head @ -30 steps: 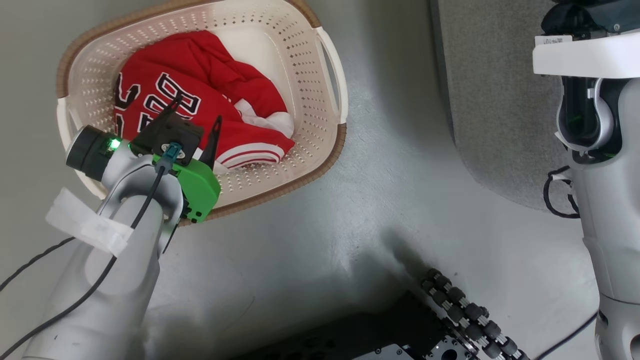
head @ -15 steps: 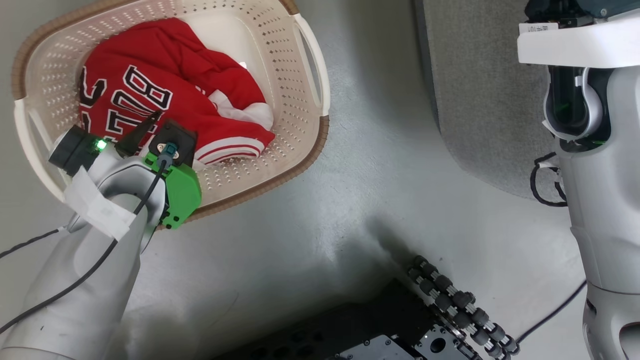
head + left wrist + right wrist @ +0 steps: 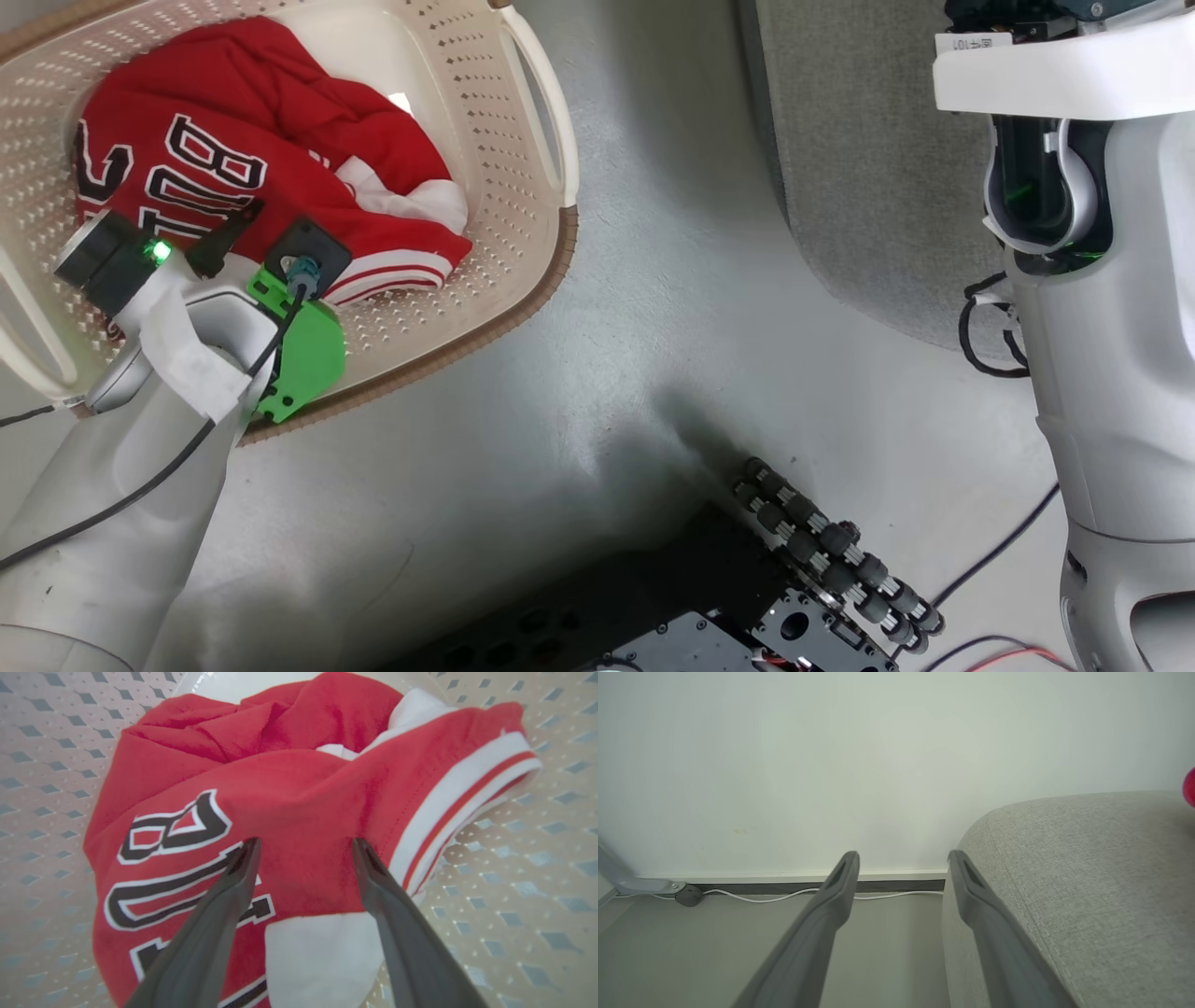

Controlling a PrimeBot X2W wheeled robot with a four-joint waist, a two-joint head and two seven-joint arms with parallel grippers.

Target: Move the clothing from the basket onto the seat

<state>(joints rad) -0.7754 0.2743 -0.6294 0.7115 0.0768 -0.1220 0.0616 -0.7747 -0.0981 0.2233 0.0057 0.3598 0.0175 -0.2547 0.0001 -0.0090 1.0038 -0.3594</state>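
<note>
The clothing (image 3: 233, 121), upper left, is yet to be lifted from the basket (image 3: 504, 280); it is straddled by the wide-open, empty left gripper (image 3: 304, 844).

With the basket (image 3: 504, 271) as the mark: it sits on the floor (image 3: 653, 355), toward the head view's upper left. The clothing (image 3: 280, 131) lies inside it, heaped on its bottom, with bare bottom on the side toward the seat and on the side farther from the robot. The left gripper (image 3: 303, 847) reaches in over the basket's near rim, its two fingers spread apart at the clothing's near part. The seat (image 3: 868, 187) stands to the basket's right, well apart, with a strip of floor between. The robot's base (image 3: 672, 607) lies nearer than the basket and to its right. The right arm (image 3: 1092, 373) stands farther right again, past the seat's edge.
</note>
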